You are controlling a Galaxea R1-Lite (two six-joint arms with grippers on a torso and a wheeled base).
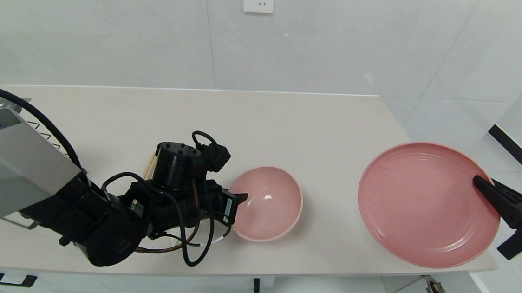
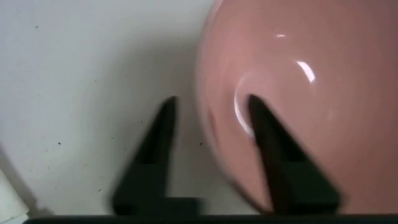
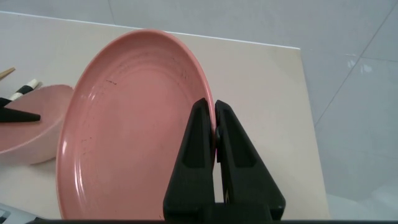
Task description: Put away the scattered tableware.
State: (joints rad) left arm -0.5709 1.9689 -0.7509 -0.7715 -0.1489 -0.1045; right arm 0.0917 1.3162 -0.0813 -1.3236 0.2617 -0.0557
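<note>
Head view, right end of the table (image 1: 291, 121): see the plate (image 1: 424, 203)?
- Yes, pink, round and broad, with ridged rings inside its raised rim. The right gripper (image 1: 477, 180) is clamped on its right edge; the right wrist view shows both fingers (image 3: 198, 134) pinching that rim.
- Is it resting or raised?
- Raised, clear of the table.
- And the bowl (image 1: 268, 203)?
- Glossy pink, upright, left of the plate and well apart from it. The left gripper (image 1: 240, 196) straddles its near rim with its jaws spread, one finger inside and one outside. Chopsticks (image 1: 149, 165) lie behind that arm.
</note>
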